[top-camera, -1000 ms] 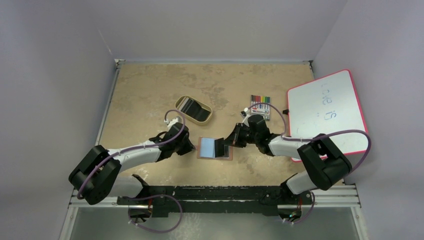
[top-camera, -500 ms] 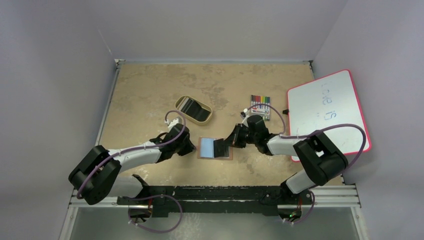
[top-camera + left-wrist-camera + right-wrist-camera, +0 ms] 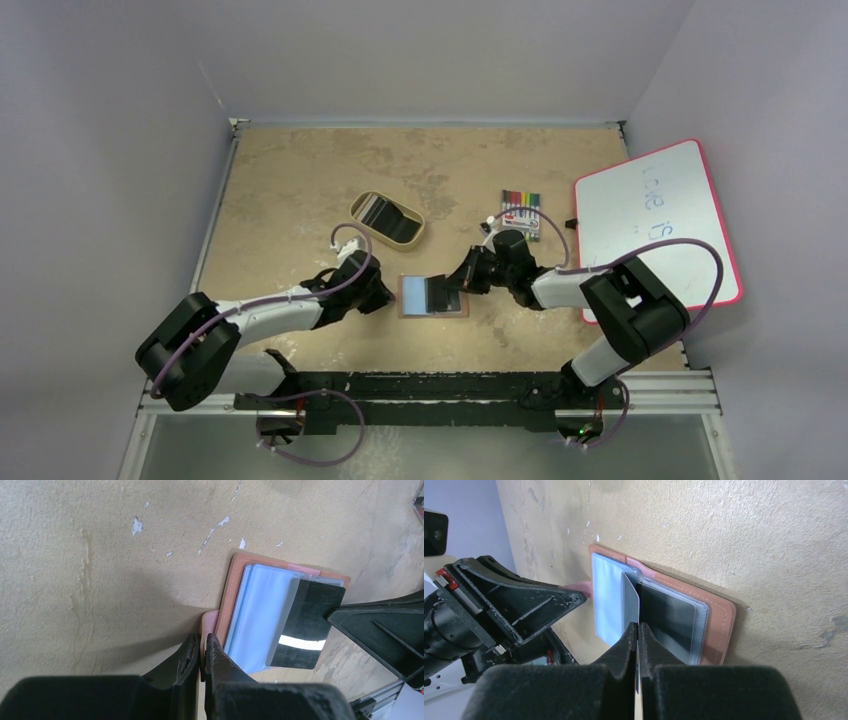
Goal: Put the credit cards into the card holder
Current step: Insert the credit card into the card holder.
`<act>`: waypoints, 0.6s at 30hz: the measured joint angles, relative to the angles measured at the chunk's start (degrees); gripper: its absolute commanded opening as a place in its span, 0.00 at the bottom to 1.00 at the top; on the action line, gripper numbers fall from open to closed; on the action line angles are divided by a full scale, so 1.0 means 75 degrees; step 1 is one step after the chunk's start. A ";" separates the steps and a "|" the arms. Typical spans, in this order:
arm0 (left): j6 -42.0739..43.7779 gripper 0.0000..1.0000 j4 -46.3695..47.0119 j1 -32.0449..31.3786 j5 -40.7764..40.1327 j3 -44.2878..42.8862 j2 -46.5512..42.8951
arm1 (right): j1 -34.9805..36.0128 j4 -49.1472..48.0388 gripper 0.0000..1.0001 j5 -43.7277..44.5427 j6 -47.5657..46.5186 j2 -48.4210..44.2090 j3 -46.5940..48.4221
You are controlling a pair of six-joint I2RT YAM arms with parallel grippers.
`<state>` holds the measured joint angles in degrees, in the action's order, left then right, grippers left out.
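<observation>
A thin, stiff, slick card is pinched by one edge in the right claw over the open wallet on the counter, while the wallet's tab is clamped in the left claw, as the light, floppy leather is judged likely to slide.

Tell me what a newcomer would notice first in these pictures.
The open card holder at mid-table, worked from both sides: the right hand holds a dark credit card at its pockets, and the left hand pinches its tab. Next comes the red-rimmed whiteboard at the right edge.
</observation>
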<state>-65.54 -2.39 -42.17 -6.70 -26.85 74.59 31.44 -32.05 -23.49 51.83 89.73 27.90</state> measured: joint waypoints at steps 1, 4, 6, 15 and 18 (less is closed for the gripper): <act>-0.0020 0.00 0.0041 -0.0003 0.0003 0.0023 -0.0017 | 0.0000 -0.0020 0.00 0.0000 0.0000 0.0000 0.0000; -0.0128 0.00 0.0157 -0.0058 0.0003 0.0070 -0.0023 | -0.0003 -0.0073 0.00 0.0003 0.0000 0.0000 0.0000; -0.0192 0.00 0.0219 -0.0082 0.0000 0.0070 -0.0023 | -0.0003 -0.0131 0.00 0.0003 0.0000 0.0017 0.0000; -0.0318 0.00 0.0487 -0.0154 0.0000 0.0114 -0.0020 | -0.0003 -0.0291 0.00 0.0012 -0.0003 0.0388 0.0012; -0.0356 0.00 0.0560 -0.0172 0.0000 0.0122 -0.0020 | 0.0000 -0.0344 0.02 0.0003 -0.0003 0.0425 0.0023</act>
<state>-68.20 1.80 -43.46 -6.70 -25.93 74.43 31.44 -34.63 -23.46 51.81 92.92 28.08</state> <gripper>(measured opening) 0.034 0.008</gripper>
